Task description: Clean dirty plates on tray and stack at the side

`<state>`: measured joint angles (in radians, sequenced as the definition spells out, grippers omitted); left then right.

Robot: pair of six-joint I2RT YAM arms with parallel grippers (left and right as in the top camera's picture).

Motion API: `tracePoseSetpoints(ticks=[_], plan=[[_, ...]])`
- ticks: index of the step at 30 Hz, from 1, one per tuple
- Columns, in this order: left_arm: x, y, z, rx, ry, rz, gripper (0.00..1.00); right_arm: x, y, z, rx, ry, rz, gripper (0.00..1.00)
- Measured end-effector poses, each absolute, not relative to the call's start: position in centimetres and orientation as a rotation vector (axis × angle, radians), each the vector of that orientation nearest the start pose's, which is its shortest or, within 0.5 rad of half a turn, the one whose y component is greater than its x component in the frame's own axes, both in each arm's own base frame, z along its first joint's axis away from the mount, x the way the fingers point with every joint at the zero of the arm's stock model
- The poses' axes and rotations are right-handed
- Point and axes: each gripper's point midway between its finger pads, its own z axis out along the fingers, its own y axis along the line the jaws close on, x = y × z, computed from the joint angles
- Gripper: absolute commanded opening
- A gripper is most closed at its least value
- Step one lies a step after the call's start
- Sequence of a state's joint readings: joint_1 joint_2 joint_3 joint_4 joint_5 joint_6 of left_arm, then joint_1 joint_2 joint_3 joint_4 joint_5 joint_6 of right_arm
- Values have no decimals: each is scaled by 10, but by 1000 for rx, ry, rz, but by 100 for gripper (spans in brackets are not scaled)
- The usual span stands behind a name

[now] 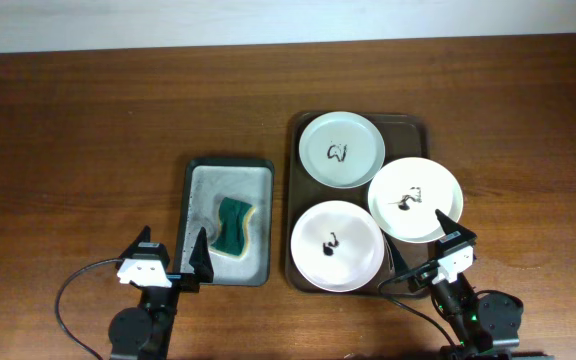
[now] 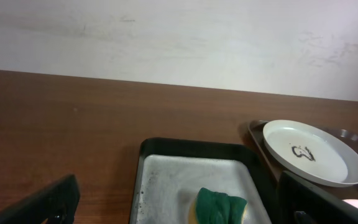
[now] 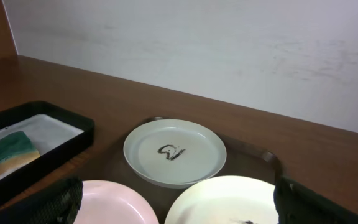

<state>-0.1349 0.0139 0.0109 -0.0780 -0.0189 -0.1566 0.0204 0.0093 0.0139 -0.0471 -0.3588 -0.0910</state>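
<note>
On the brown tray (image 1: pixel 409 121), right of centre, lie three white plates (image 1: pixel 341 150), each bearing a black scribble. Both arms crouch at the table's near edge, the left gripper (image 1: pixel 172 250) and right gripper (image 1: pixel 423 245) spread wide and empty.

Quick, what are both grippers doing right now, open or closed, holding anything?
Left gripper: open, holding nothing.
Right gripper: open, holding nothing.

Overhead top-down; wrist cams low, fwd, share far plate (image 2: pixel 316 153).
</note>
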Motion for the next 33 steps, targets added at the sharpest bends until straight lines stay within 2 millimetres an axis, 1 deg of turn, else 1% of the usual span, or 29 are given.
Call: tracePoseSetpoints(ticks=[5, 11, 15, 17, 19, 20, 21, 23, 24, 25, 26, 27, 28, 29, 30, 31, 33], plan=[[244, -31, 157, -27, 1656, -212, 100, 234, 65, 168, -365, 1572, 235, 99], [244, -31, 157, -26, 1654, -213, 99, 232, 70, 168, -382, 1567, 269, 99], [244, -38, 168, 7, 1613, -250, 100, 231, 72, 169, -351, 1576, 312, 99], [242, -41, 177, 20, 1595, -265, 99, 230, 72, 174, -321, 1583, 346, 99], [239, -42, 197, 28, 1558, -274, 99, 224, 73, 193, -301, 1586, 375, 99], [236, -42, 209, 30, 1546, -275, 99, 220, 73, 212, -296, 1572, 381, 99], [234, -42, 225, 32, 1523, -279, 99, 215, 73, 229, -293, 1570, 386, 99], [231, -43, 253, 37, 1495, -282, 99, 208, 73, 256, -283, 1600, 400, 99], [232, -43, 260, 39, 1505, -281, 99, 206, 73, 267, -277, 1623, 406, 99], [235, -43, 269, 39, 1522, -279, 99, 206, 73, 271, -275, 1640, 412, 99], [239, -44, 275, 42, 1569, -278, 100, 207, 74, 289, -265, 1686, 425, 99], [242, -45, 278, 42, 1633, -275, 99, 207, 74, 294, -252, 1752, 439, 99], [247, -46, 285, 42, 1682, -274, 99, 209, 74, 302, -241, 1808, 450, 99], [250, -46, 287, 41, 1769, -270, 99, 213, 74, 313, -231, 1857, 458, 99], [255, -47, 297, 39, 1836, -268, 99, 218, 73, 325, -221, 1931, 463, 99], [259, -48, 303, 38, 1883, -265, 100, 220, 73, 329, -215, 1966, 464, 99], [268, -52, 313, 43, 2059, -271, 99, 231, 72, 343, -225, 2088, 458, 99]])
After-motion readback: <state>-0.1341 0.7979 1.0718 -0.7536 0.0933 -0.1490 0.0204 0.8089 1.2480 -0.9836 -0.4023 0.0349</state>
